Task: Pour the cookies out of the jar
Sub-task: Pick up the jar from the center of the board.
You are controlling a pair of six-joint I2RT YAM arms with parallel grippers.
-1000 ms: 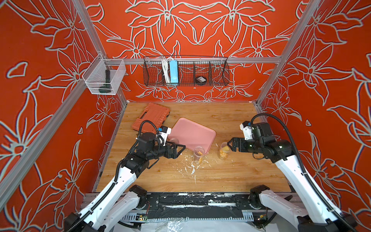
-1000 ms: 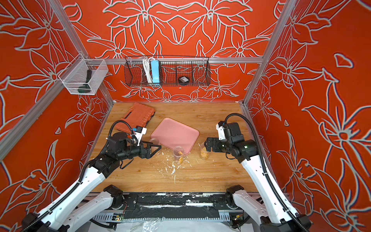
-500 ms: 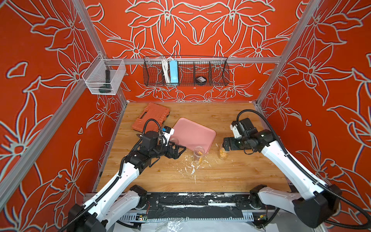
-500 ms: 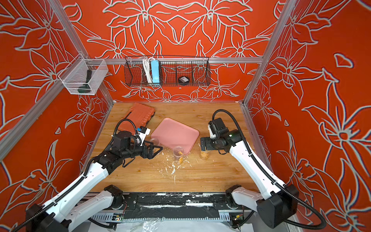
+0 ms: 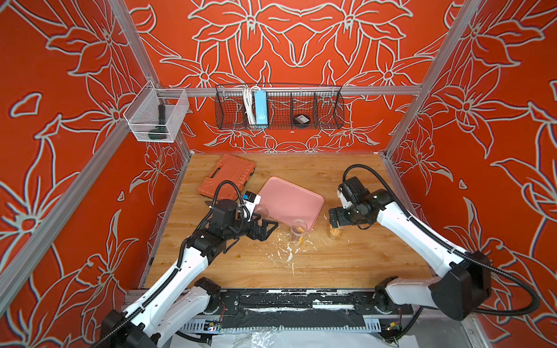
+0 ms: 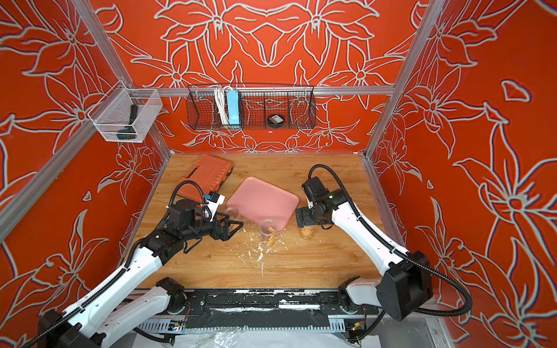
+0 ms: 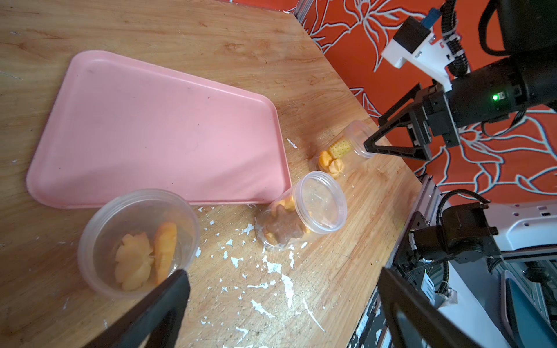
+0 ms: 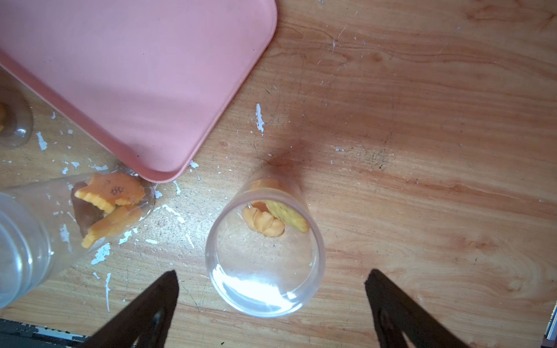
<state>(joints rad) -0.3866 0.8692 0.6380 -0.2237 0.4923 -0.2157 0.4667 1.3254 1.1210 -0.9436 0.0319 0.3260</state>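
My right gripper (image 8: 272, 272), spread wide, has swung in over the right jar (image 8: 265, 250), whose cookies (image 8: 265, 221) still await pouring.

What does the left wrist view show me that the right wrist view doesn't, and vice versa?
Only left wrist: the whole right pincer, open at the right-hand jar, and the tan flower cookie inside the left-hand jar. Only right wrist: a look down the right-hand jar's mouth, between that pincer's spread fingers. Both: the pink tray, the middle jar with its orange cookies, the yellow dotted biscuit, white crumbs.
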